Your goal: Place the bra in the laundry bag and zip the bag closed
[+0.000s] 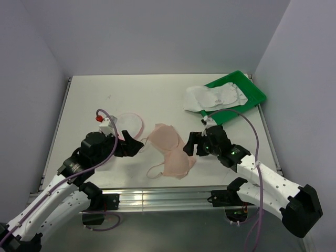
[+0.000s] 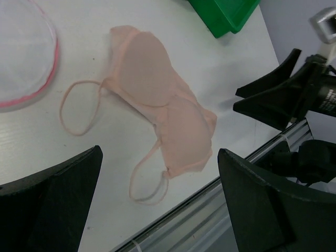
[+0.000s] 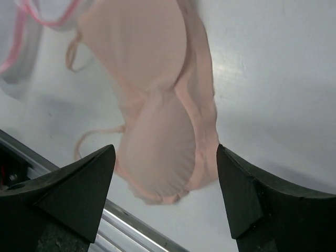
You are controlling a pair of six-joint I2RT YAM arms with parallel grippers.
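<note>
The pink bra (image 1: 170, 152) lies flat on the white table, between the two grippers and near the front edge. The laundry bag (image 1: 129, 125), white mesh with a pink rim, lies on the table to its left, just behind my left gripper. My left gripper (image 1: 135, 147) is open and empty, left of the bra. My right gripper (image 1: 190, 144) is open and empty, right of the bra. In the left wrist view the bra (image 2: 152, 89) lies ahead of the open gripper (image 2: 158, 152), with the bag (image 2: 23, 58) at upper left. In the right wrist view the bra (image 3: 152, 94) sits above the open gripper (image 3: 166, 149); the bag (image 3: 16, 52) is at top left.
A green tray (image 1: 254, 94) with white fabric pieces (image 1: 212, 97) stands at the back right; it also shows in the left wrist view (image 2: 226, 16). The metal rail (image 1: 157, 195) runs along the table's front edge. Grey walls enclose the table.
</note>
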